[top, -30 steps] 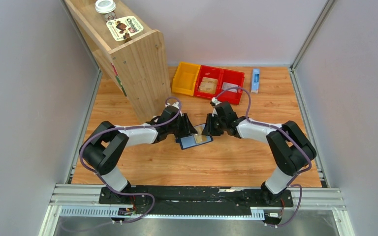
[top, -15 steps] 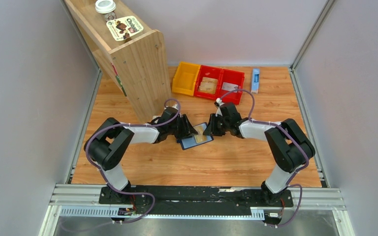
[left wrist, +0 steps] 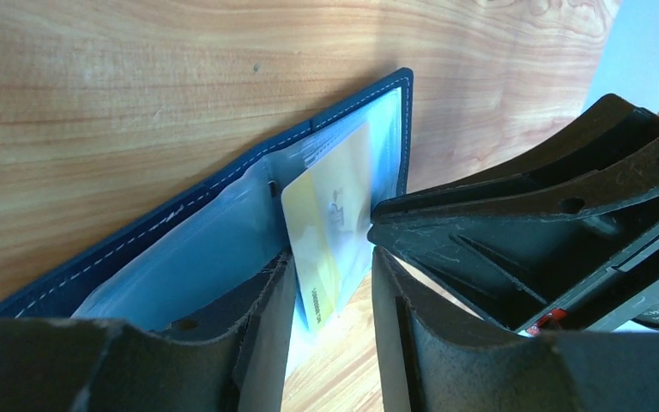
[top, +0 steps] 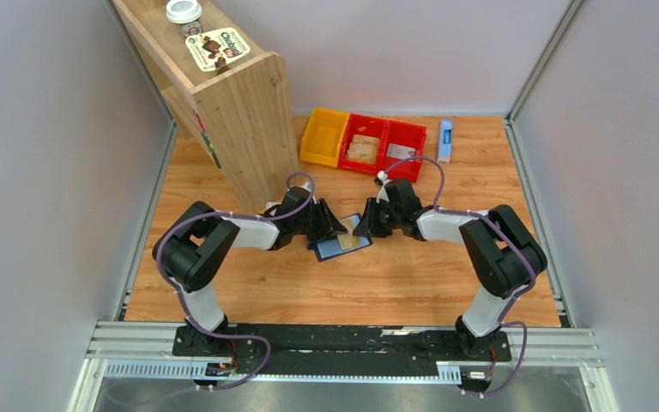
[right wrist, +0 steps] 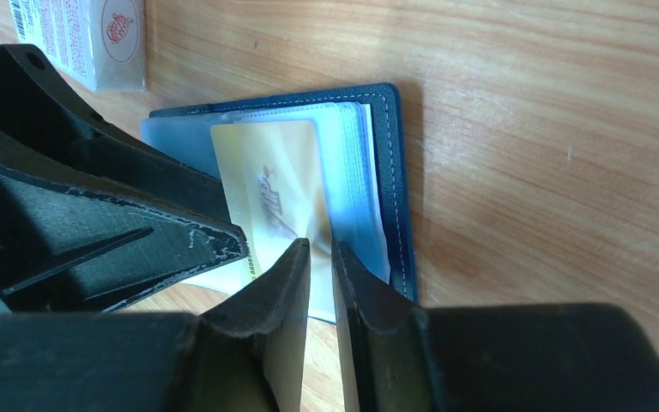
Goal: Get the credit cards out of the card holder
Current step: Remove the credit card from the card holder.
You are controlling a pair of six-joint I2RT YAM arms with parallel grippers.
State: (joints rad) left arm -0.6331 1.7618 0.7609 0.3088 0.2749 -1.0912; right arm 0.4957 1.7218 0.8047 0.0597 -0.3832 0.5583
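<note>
The navy card holder (top: 341,246) lies open on the wooden table between the two arms, its pale blue sleeves facing up (left wrist: 223,184) (right wrist: 395,172). A tan-yellow credit card (left wrist: 330,215) (right wrist: 266,184) sticks partway out of a clear sleeve. My left gripper (top: 333,230) (left wrist: 330,257) is open, and the card's free end sits between its fingers, against the left one. My right gripper (top: 366,227) (right wrist: 320,245) faces it from the other side. Its jaws stand a narrow gap apart, with the tips down on the sleeve at the card's edge. Nothing shows pinched between them.
A pink-and-white packet (right wrist: 86,39) lies just beyond the card holder. A tall wooden shelf (top: 223,103) stands at the back left. A yellow bin (top: 324,137), red bins (top: 383,144) and a slim blue-and-white box (top: 445,140) sit along the back.
Both grippers stay at the open card holder. The left arm's elbow has swung a little to the right, and the right wrist has edged slightly right.
</note>
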